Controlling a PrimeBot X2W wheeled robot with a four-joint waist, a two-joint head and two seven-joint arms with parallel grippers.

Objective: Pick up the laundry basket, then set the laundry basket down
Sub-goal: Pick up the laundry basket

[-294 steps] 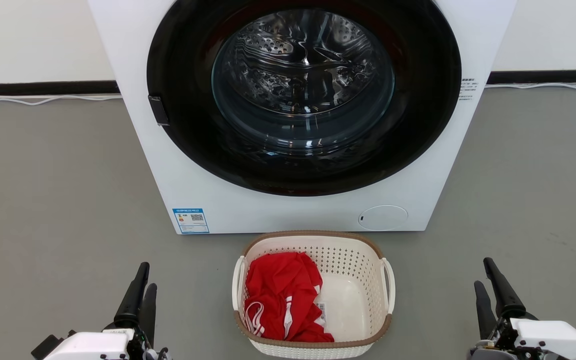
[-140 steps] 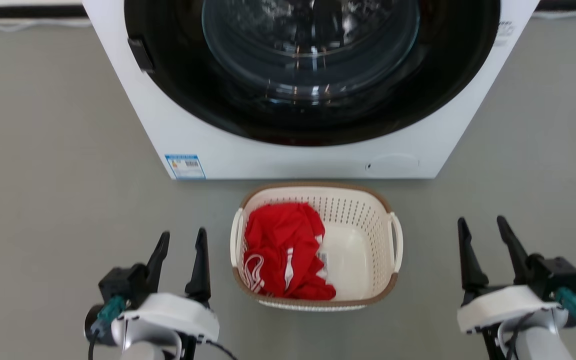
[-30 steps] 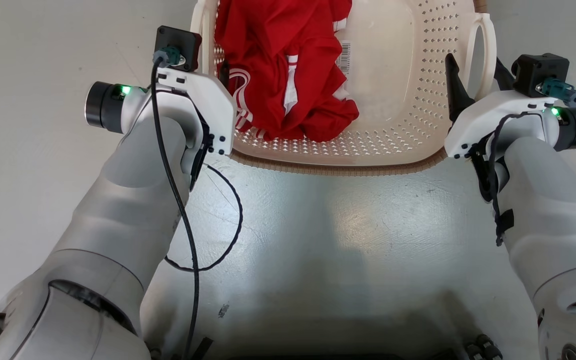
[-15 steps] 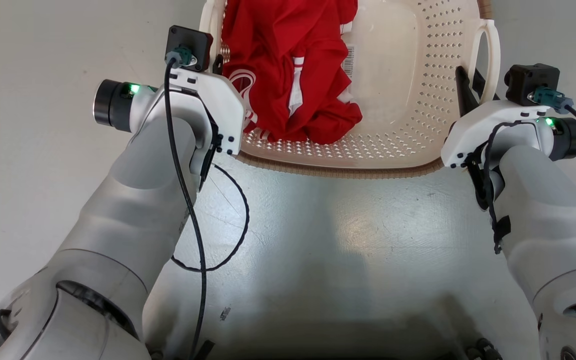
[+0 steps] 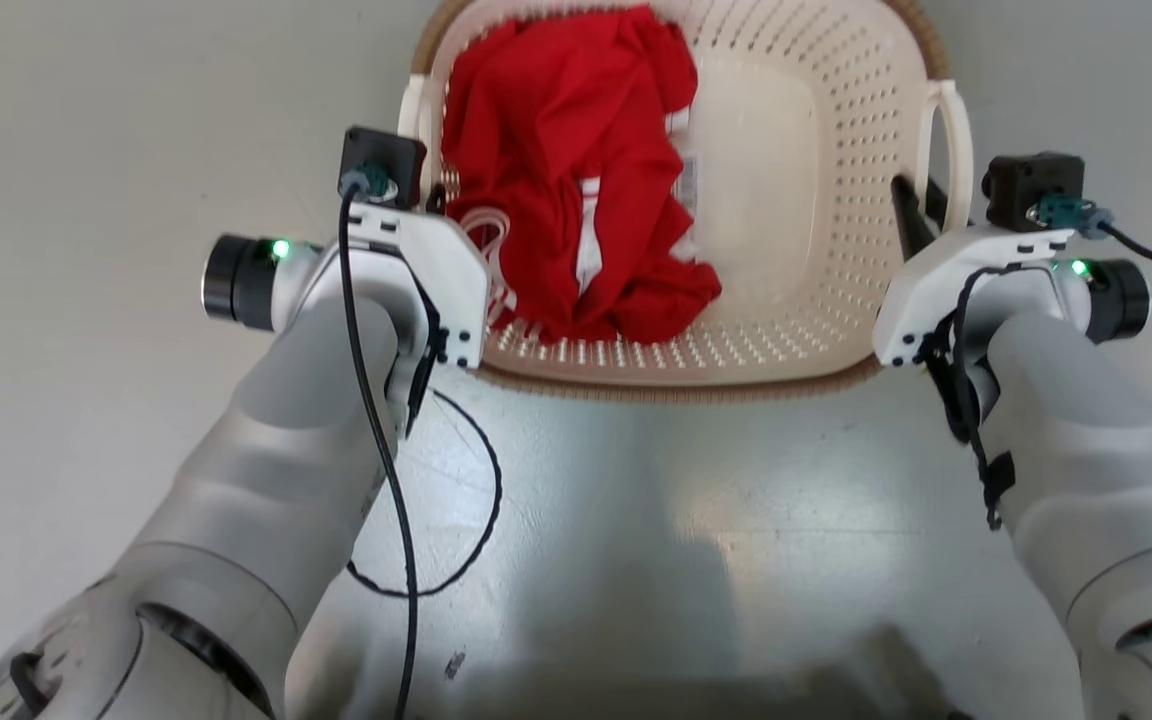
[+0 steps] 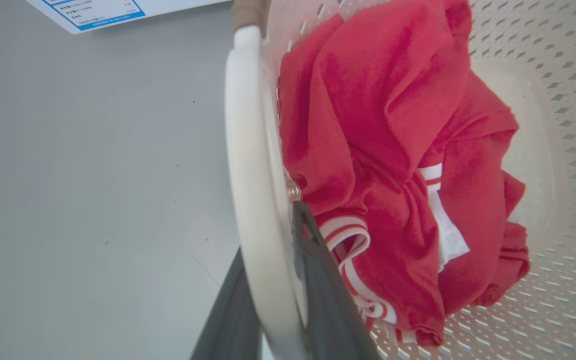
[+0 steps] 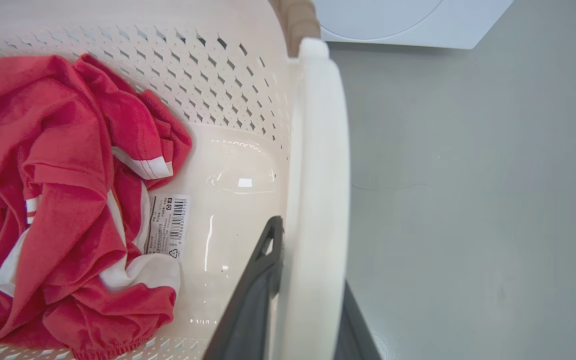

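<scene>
**A:** What takes up most of the scene?

**B:** The grey floor [image 5: 86, 150]. In the right wrist view, the white front of a washing machine [image 7: 408, 20] stands at the top, just beyond the basket's far end.

**A:** And the laundry basket?

**B:** The laundry basket [image 5: 816, 150] is straight ahead of the robot, between its two forearms, with its brown rim towards the body. I cannot tell whether its base touches the floor.

**A:** Anything in it?

**B:** A crumpled red garment [image 5: 566, 180] with white stripes fills the robot's left half. The other half is bare plastic.

**A:** How do the arms stand?

**B:** The left pincer [image 6: 270, 240] is clamped on the left handle [image 6: 248, 175], one dark finger [image 6: 328, 310] inside the loop against the cloth and one outside. The right pincer [image 7: 310, 260] grips the right handle [image 7: 318, 175] the same way, with its inner finger [image 7: 248, 310] over the bare bottom.

**A:** Smaller details?

**B:** A barcode sticker [image 7: 168, 225] lies on the basket's bottom, touching the garment's edge.
</scene>
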